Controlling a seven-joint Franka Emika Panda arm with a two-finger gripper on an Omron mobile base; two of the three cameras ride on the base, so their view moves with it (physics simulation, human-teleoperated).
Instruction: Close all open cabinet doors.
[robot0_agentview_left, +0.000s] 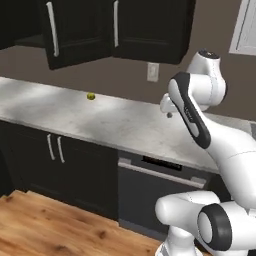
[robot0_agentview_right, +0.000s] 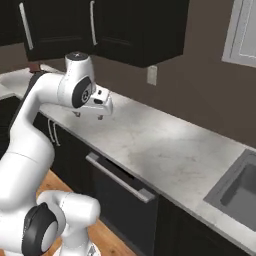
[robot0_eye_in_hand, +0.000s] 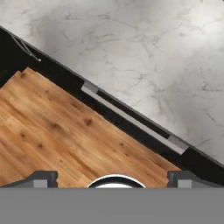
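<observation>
Right now the hand (robot0_agentview_right: 89, 116) hangs over the front edge of the marble worktop (robot0_agentview_left: 115, 122), fingers spread wide and holding nothing; in the hand view its two dark fingertips (robot0_eye_in_hand: 42, 178) frame the wooden floor (robot0_eye_in_hand: 57, 131) and the long silver handle of the dishwasher (robot0_agentview_left: 165, 192) below. The cabinet doors (robot0_agentview_left: 75, 32) are well above the hand and off to its left, mounted on the wall over the worktop. One of them, with a slim vertical silver bar handle (robot0_agentview_left: 52, 29), seems to stand swung out from the cabinet face, its lower edge tilted away from its neighbour; the door beside it looks flush. To do this step well, the hand should probably rise clear of the worktop, turn from pointing down to facing the wall, and come at the outer face of the open door near its free edge, away from the hinge. A flat, steady push there looks safer than a grab, and a small yellow-green object (robot0_agentview_left: 91, 96) on the worktop should be avoided.
</observation>
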